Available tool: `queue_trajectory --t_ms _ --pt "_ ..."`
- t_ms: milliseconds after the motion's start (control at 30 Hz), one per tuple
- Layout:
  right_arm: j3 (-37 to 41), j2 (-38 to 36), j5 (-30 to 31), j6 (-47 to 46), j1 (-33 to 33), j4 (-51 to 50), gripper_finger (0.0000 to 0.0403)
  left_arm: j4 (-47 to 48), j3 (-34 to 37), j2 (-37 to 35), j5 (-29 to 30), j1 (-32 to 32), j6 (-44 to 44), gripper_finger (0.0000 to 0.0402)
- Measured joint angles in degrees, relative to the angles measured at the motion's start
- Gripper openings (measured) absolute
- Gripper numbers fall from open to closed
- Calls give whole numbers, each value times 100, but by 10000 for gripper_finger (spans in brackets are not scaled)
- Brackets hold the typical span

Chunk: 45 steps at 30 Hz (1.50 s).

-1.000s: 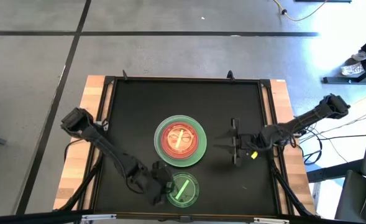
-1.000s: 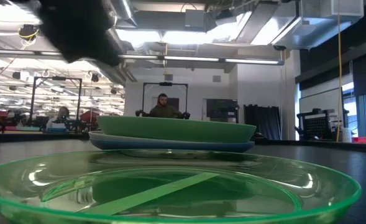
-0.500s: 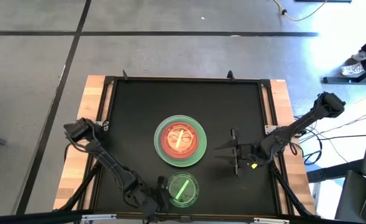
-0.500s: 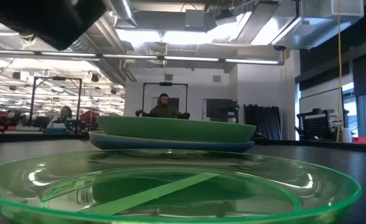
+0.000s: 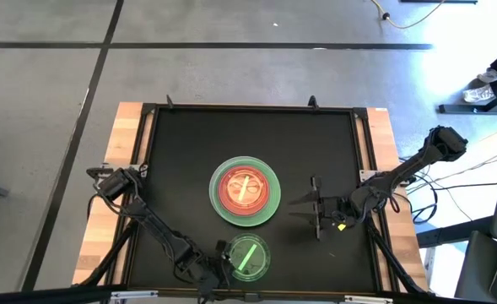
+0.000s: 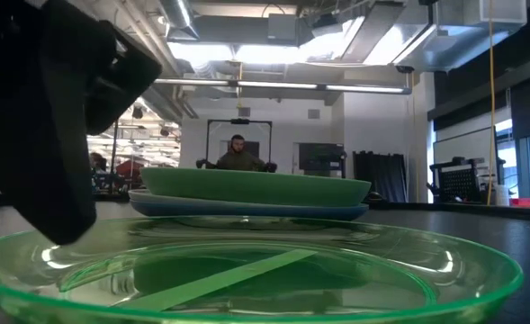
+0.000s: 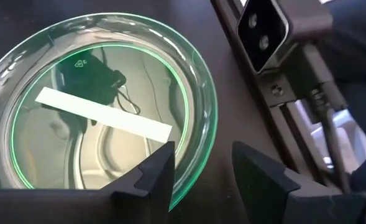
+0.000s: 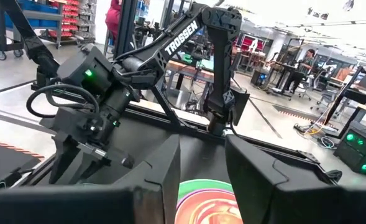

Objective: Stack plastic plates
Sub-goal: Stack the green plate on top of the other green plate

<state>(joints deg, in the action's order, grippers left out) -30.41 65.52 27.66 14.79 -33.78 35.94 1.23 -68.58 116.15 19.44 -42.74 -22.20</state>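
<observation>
The small green plate (image 5: pixel 248 257) lies alone close to the counter's near edge, apart from the stack of plates (image 5: pixel 245 191) in the middle, whose reddish top plate (image 5: pixel 245 188) sits inside a green rim. The left hand (image 7: pixel 198 177) is down at that small plate's rim, fingers (image 7: pixel 158 174) parted with one over the rim and one outside it, gripping nothing yet. My worry is the rim: thin, slick, translucent plastic lying flat could skid away or tip up if the fingers close off-centre, and the counter's edge rail (image 7: pixel 276 93) stands just beside it (little room on that side). Toward the stack the black counter (image 5: pixel 189 152) is open, so there is space to lift and carry. The right hand (image 5: pixel 316 209) waits to the stack's right, fingers apart and holding nothing, near enough to crowd a wide swing.
</observation>
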Motion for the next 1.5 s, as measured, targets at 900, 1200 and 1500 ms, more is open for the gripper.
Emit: queue_trajectory --t_ms 900,1200,1500 --pt "2 0 24 55 7 35 122 107 -2 253 134 68 477 139" --pt "4 0 24 57 4 37 122 105 4 244 317 100 499 48" --pt "4 0 24 56 4 17 122 42 7 189 297 100 497 7"
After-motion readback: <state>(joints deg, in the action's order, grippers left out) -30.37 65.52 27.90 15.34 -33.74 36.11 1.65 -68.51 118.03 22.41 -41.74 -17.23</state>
